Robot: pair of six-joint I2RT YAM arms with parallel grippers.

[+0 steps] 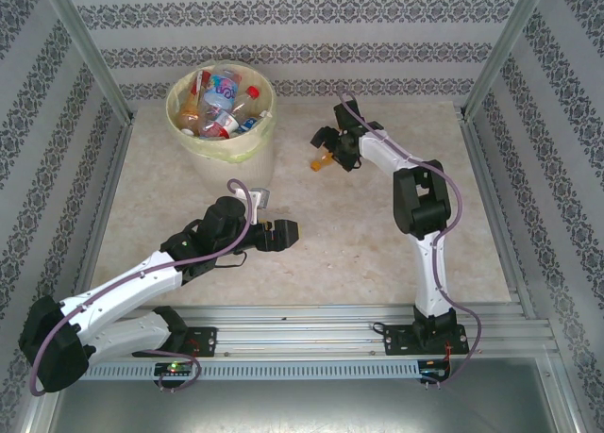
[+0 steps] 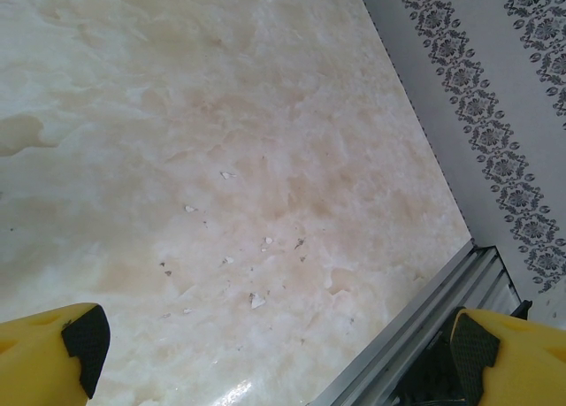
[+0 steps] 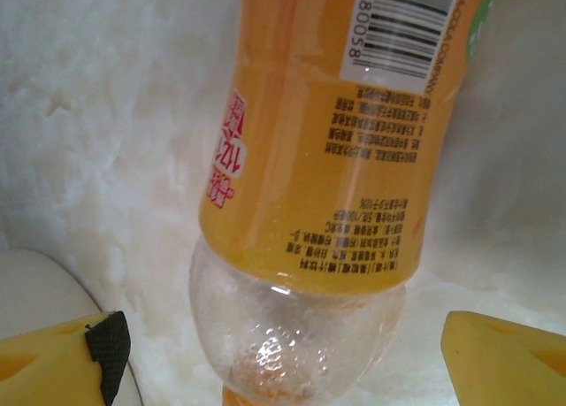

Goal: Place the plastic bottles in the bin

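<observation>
An orange-labelled plastic bottle [image 1: 321, 161] lies on the table right of the bin [image 1: 247, 142], a pale-yellow bucket at the back left. Several plastic bottles [image 1: 219, 101] with red, blue and white labels fill the bin. My right gripper [image 1: 327, 150] hovers over the orange bottle. In the right wrist view the bottle [image 3: 327, 141] lies between the yellow fingers [image 3: 495, 353], its clear rounded end nearest, with space on both sides; the right gripper [image 3: 283, 353] is open. My left gripper [image 1: 288, 231] is open over bare table near the front, with nothing between its fingertips [image 2: 84, 335].
A metal rail [image 1: 330, 320] runs along the table's near edge and also shows in the left wrist view [image 2: 416, 326]. Patterned walls [image 1: 547, 150] and slanted aluminium posts [image 1: 85, 46] close in the sides and back. The marble-look tabletop [image 1: 377, 254] lies between the arms.
</observation>
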